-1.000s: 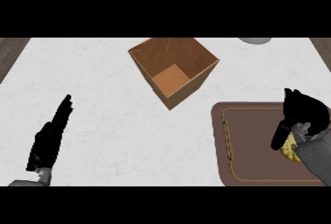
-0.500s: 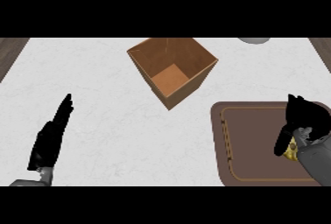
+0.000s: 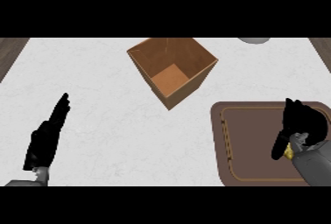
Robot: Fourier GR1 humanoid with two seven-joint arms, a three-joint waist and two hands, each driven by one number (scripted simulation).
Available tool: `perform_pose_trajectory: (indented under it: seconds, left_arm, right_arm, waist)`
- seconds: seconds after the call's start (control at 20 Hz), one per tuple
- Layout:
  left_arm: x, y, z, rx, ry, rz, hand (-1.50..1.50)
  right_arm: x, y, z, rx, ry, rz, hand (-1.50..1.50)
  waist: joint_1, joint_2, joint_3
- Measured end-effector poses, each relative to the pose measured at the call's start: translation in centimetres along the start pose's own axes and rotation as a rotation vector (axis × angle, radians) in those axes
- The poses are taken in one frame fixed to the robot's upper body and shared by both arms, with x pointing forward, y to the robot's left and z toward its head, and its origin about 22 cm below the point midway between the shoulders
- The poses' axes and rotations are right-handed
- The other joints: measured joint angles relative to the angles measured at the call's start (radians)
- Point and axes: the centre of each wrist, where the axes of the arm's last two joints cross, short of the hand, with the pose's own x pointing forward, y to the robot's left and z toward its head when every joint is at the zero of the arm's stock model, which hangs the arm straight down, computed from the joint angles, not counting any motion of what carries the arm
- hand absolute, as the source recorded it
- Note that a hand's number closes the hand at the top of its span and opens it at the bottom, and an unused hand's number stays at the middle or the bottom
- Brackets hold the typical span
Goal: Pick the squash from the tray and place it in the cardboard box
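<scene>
The right hand is curled down over the squash at the right side of the brown tray, fingers and thumb not yet closed round it, so only a small yellow sliver is seen peeking out under the black fingers. That's probably why the wrist is tipped so steeply, so the thing can be grabbed from above. Whether the squash is lifted off the tray yet can't really be told from this angle. The cardboard box is set up and to the left of the tray, open top facing up, well apart from the hand, so a carry across the white counter is presumably what's needed once it's held. The left hand is parked at the lower left, fingers straight, resting. A grey rounded object is cut off at the top edge.
</scene>
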Motion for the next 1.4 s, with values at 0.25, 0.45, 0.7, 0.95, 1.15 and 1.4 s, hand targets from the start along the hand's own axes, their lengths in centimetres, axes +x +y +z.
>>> perform_pose_trajectory:
  seconds: [0.25,0.45,0.7,0.95,1.15,1.4]
  left_arm:
    - [0.2,-0.2,0.2,-0.006,-0.004,0.001,0.0]
    - [-0.3,-0.8,0.4,-0.004,0.0,0.002,0.0]
    - [0.2,-0.5,0.1,-0.003,0.0,0.002,0.0]
    - [0.4,-0.1,-0.2,0.001,-0.004,-0.001,0.0]
    - [0.7,0.1,-0.2,0.0,-0.007,0.001,0.0]
    - [0.8,0.5,-0.2,-0.008,0.001,-0.002,0.0]
  right_arm:
    - [-0.3,0.6,-0.6,0.001,0.026,-0.009,-1.5]
    - [-0.5,1.3,-0.9,0.003,0.042,-0.013,-1.5]
    - [-0.5,1.6,-1.6,0.01,0.057,-0.005,-1.5]
    - [-1.2,2.6,-1.4,0.032,0.063,-0.005,1.5]
    - [-1.7,2.8,-1.8,0.042,0.064,-0.01,1.5]
    - [-1.4,2.4,-1.7,-0.066,0.063,0.084,1.5]
  waist:
    - [0.002,0.001,0.0]
    - [0.002,0.001,0.0]
    - [0.004,0.001,0.001]
    - [0.001,-0.002,-0.003]
    - [0.004,-0.003,-0.005]
    - [0.008,-0.002,-0.004]
